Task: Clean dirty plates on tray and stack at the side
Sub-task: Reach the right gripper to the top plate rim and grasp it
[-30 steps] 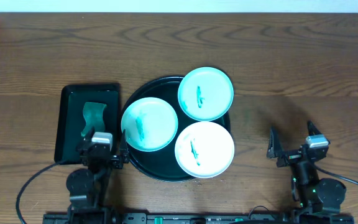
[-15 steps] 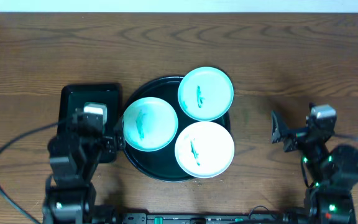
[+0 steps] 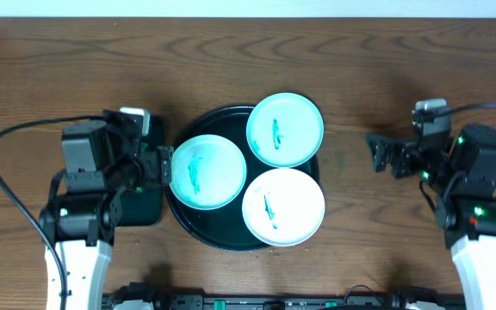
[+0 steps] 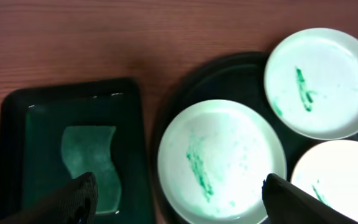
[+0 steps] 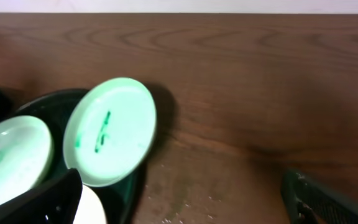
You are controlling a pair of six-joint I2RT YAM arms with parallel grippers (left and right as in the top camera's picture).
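Now, tray: large round black raised-rim tray (image 3: pixel 218 241), mid wooden surface (image 3: pixel 58 69).
Plates: left mint-green round plate (image 3: pixel 207 171) inside tray's left; far mint-green round plate (image 3: pixel 284 129) overhanging tray's far rim; white round plate (image 3: pixel 283 207) at tray's near right; all smeared green.
Left gripper (image 3: pixel 165 169): parted, empty, at tray's left edge.
Right gripper (image 3: pixel 379 155): parted, empty, well right of tray.
Risk: probably a nudge tipping the overhanging plate off; smears spreading if stacked unwiped.

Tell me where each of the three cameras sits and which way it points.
Overhead: above the table, straight down on the tray and plates; both arms show.
Left wrist: looks down on the sponge and tray; its fingers at the bottom corners.
Right wrist: looks low across the table toward its far edge, tray at left; its fingers at the bottom.
Both wrist views share the two mint plates.
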